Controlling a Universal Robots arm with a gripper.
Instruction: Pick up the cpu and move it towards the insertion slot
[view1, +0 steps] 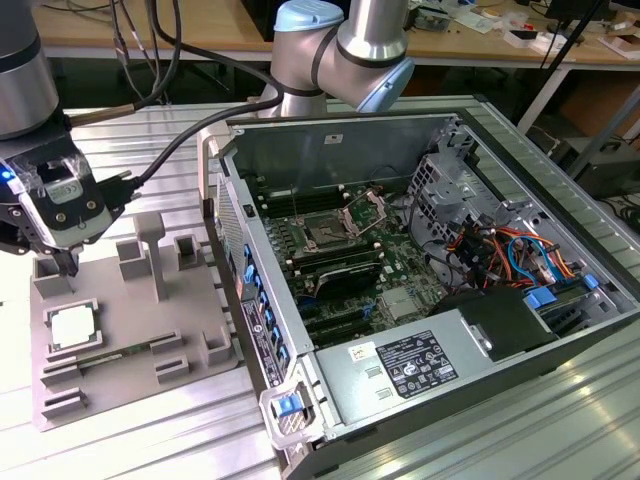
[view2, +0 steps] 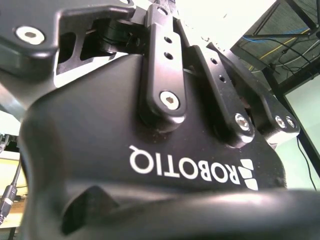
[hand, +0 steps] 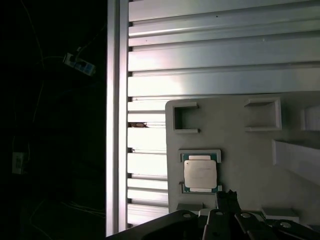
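The cpu (view1: 72, 325) is a small silvery square lying flat in a raised frame on the grey plastic fixture (view1: 130, 330), at the exterior view's left. My gripper (view1: 68, 268) hangs just above the fixture, a little behind the cpu and not touching it; its fingers meet in a narrow tip and hold nothing. In the first wrist view the cpu (hand: 200, 172) sits close to the dark fingertips (hand: 228, 196). The insertion slot (view1: 326, 236) is the dark square socket with its shiny hinged frame raised, on the green board inside the open computer case.
The open case (view1: 420, 270) fills the exterior view's middle and right, with cables, a drive cage and a power supply (view1: 420, 365). A tall post stands up from the fixture between the gripper and the case wall. A second arm's base (view1: 340, 45) rises behind the case.
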